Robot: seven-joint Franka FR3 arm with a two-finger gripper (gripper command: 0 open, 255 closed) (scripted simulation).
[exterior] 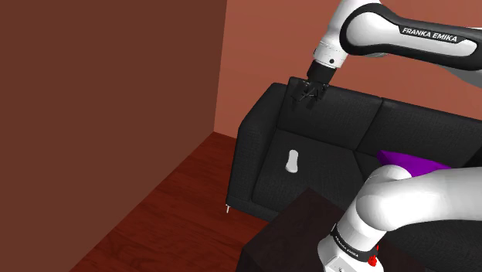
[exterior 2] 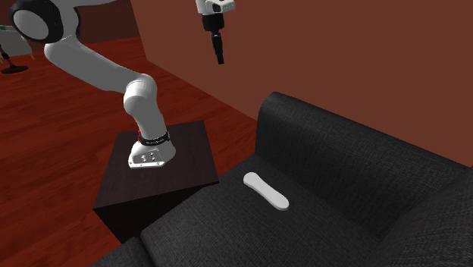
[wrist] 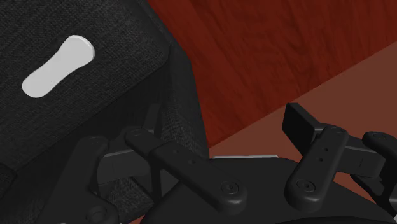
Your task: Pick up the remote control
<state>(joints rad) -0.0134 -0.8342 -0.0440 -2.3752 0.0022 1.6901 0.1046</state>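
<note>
We had the black sofa (exterior: 332,127) there, the white remote control (exterior: 291,160) flat on its end seat cushion, long axis running front to back alongside the armrest (exterior: 249,147). Up high, well apart, the claw (exterior: 308,96) hung spread, gripping nothing.

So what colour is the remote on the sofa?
The remote is plain white; second exterior view shows it best.

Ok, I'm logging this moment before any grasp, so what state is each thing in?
White, flat, elongated remote control: lying flat on the seat of the black fabric sofa, not held.
All-black two-finger gripper: open, empty, raised in the air, apart from the remote.
Purple cushion: lying on the sofa, partly hidden by the arm.
</note>
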